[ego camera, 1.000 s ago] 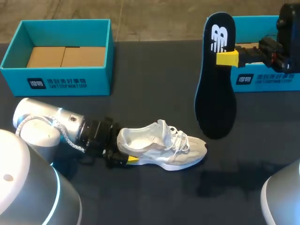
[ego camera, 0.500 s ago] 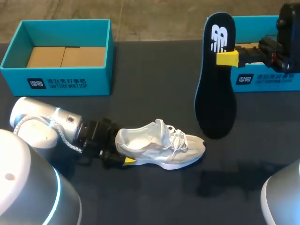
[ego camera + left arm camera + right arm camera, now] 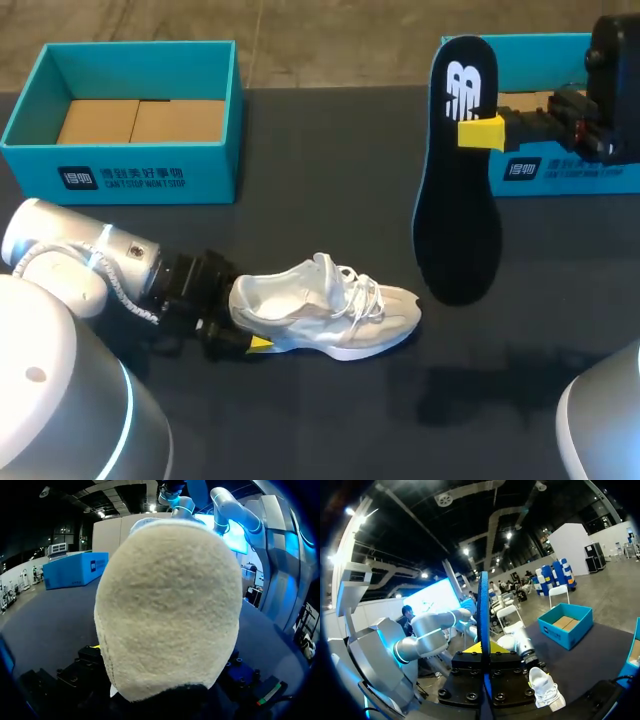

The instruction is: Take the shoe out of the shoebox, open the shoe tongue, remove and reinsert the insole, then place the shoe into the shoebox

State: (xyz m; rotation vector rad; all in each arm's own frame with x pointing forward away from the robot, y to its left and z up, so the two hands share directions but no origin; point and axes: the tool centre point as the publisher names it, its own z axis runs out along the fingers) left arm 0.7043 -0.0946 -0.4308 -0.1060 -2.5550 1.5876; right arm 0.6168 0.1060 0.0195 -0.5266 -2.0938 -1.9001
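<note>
Shoe [image 3: 325, 318] is lying sole-down at 6 o'clock on table [image 3: 330, 180], toe pointing to 3 o'clock | left jaws are pinching its heel | right jaws are gripping insole [image 3: 455, 230], hanging toe-down at 2 o'clock beside shoebox [image 3: 560, 172].

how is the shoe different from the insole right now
The shoe is white and sits on its sole on the table, gripped at the heel by the left end effector. The insole is black, flat and held in the air by the right end effector. Both are gripped near the heel end, one per arm.
</note>
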